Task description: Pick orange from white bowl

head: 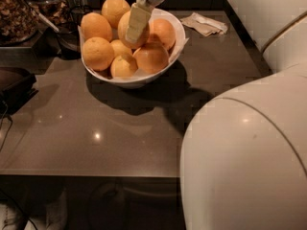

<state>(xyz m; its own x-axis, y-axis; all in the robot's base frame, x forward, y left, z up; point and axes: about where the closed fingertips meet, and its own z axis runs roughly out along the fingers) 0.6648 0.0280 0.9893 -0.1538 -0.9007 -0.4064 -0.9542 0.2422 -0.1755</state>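
The white bowl (178, 38) stands at the back of the dark table and holds several oranges. My gripper (134, 36) reaches down into the middle of the bowl from above. One pale finger (137, 23) lies across the front of one large orange (123, 28), which sits higher than the fruits around it. The other finger is hidden behind that orange. The gripper looks shut on this orange.
My white arm (244, 162) fills the lower right and hides that part of the table. A crumpled napkin (206, 23) lies right of the bowl. Dark containers (19, 18) and a black object (14, 85) stand at the left. The table's front edge (91, 175) runs below.
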